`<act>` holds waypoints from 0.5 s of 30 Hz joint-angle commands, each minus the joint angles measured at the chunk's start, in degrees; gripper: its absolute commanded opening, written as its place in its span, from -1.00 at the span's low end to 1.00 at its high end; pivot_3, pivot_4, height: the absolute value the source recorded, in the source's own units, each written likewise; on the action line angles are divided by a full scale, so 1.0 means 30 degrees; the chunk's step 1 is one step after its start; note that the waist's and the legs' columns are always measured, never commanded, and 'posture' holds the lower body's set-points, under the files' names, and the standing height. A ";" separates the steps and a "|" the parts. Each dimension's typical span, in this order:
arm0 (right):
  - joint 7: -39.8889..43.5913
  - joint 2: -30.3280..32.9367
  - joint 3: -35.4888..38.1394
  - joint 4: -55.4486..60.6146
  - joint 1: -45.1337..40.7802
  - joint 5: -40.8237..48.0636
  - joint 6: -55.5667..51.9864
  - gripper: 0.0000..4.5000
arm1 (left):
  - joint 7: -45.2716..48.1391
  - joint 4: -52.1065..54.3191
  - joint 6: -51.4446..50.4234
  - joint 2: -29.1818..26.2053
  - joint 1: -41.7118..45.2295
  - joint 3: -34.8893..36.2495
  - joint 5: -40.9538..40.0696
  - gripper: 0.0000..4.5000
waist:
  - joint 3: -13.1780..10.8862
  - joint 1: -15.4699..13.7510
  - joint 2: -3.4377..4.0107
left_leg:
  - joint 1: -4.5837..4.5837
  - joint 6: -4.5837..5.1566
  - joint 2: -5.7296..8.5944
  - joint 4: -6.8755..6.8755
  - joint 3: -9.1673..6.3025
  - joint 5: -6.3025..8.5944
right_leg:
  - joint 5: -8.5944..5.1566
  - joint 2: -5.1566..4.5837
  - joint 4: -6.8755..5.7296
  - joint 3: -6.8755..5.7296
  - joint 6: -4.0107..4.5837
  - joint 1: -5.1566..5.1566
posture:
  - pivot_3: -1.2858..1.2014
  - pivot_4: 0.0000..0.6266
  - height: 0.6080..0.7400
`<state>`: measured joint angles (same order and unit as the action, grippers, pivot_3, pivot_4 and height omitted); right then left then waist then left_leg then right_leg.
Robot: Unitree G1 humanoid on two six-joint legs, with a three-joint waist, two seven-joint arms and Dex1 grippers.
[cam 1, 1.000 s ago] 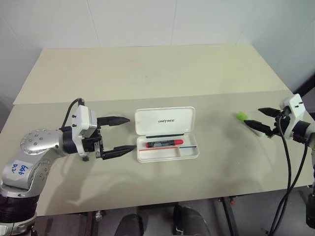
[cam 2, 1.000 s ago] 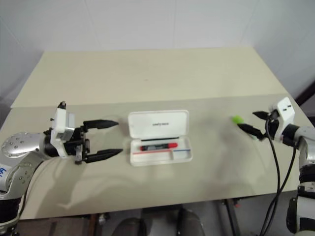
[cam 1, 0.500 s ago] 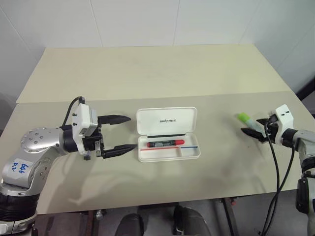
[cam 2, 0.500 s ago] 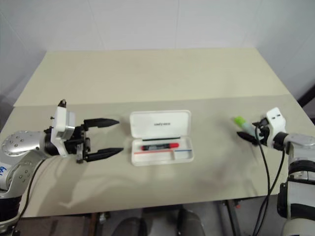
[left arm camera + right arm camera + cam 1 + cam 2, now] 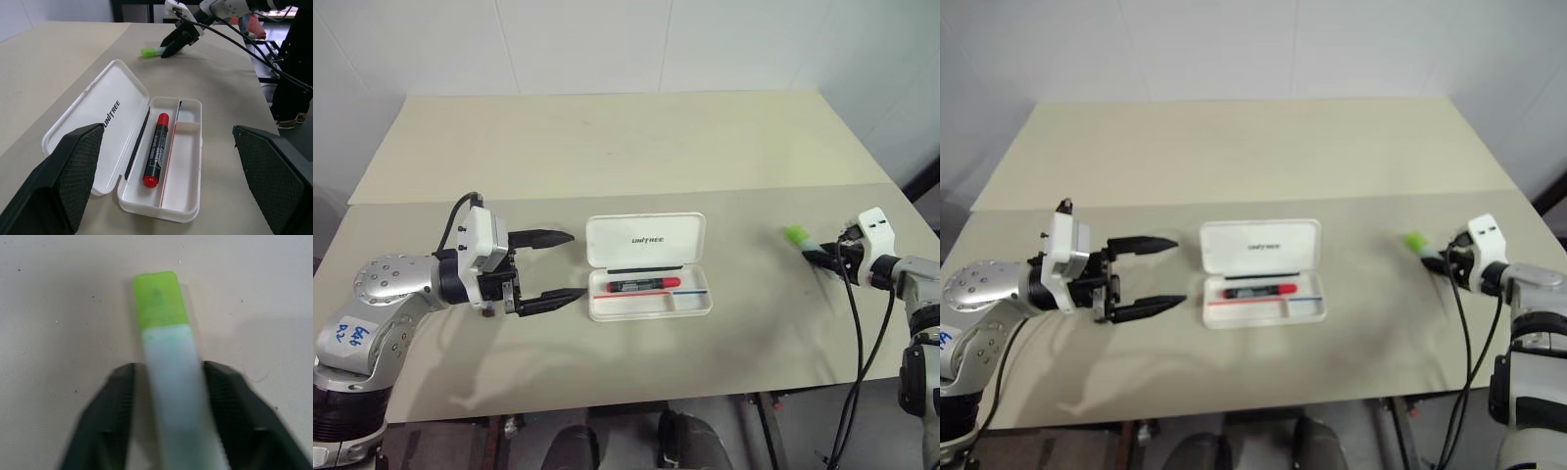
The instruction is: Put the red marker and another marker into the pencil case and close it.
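The white pencil case [image 5: 646,240] lies open at the table's middle, lid propped back. The red marker [image 5: 643,285] rests inside its tray. My left gripper [image 5: 576,264] hovers open just left of the case, holding nothing. The other marker, a stubby light-green one [image 5: 796,234], lies on the table at the far right. My right gripper [image 5: 815,257] is down at the table and closing on that marker's pale body. In the right wrist view the fingers [image 5: 117,401] stand on either side of the marker [image 5: 164,328], and its green cap sticks out past them.
The table's right edge [image 5: 901,196] runs close behind my right gripper. A seam [image 5: 607,193] crosses the tabletop behind the case. Bare tabletop lies between the case and the green marker.
My right gripper has sunk to the table and is closing around the light-green marker. The left gripper, the case and the red marker have stayed put.
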<state>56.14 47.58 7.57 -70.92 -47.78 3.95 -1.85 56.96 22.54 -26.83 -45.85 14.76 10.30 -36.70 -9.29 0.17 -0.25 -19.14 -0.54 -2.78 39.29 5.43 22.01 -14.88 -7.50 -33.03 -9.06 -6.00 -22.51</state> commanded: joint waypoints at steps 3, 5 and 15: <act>0.1461 0.0370 -0.0146 0.0360 -0.0229 -0.0166 -0.0687 -0.51 | -0.0004 0.0616 0.0127 -0.0093 0.0278 0.0356 -0.0319 1.00 | -0.0001 0.0058 0.0004 | 0.0000 -0.0004 -0.0008 -0.0030 0.0000 -0.0002 | -0.0001 0.0010 0.0001 -0.0006 0.0000 -0.0016 | 0.03 -0.52 1.00; 0.1722 0.0204 -0.0270 0.0719 -0.0401 -0.0207 -0.0544 -0.51 | 0.0066 0.0482 0.0203 -0.0058 0.0366 0.0301 -0.0277 1.00 | -0.0002 0.0078 0.0005 | -0.0002 -0.0003 -0.0009 -0.0034 0.0001 -0.0002 | -0.0001 0.0012 0.0004 -0.0007 0.0000 -0.0019 | 0.03 -0.52 1.00; 0.3166 -0.0740 0.0149 0.4629 -0.1202 0.0931 0.0808 -0.51 | 0.0176 0.0311 0.0532 0.0025 0.0010 0.0493 -0.0172 1.00 | -0.0034 0.0162 0.0059 | -0.0002 -0.0021 -0.0010 -0.0032 0.0007 -0.0012 | 0.0000 0.0014 0.0015 -0.0002 0.0000 -0.0021 | 0.03 -0.52 1.00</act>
<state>64.92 44.70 6.59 -60.74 -49.80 4.83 -0.87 57.28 22.14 -26.44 -45.82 15.11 10.29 -36.70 -9.40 0.66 -0.07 -19.15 -0.60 -2.81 39.19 5.44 21.97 -14.88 -7.46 -32.99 -9.07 -6.01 -22.57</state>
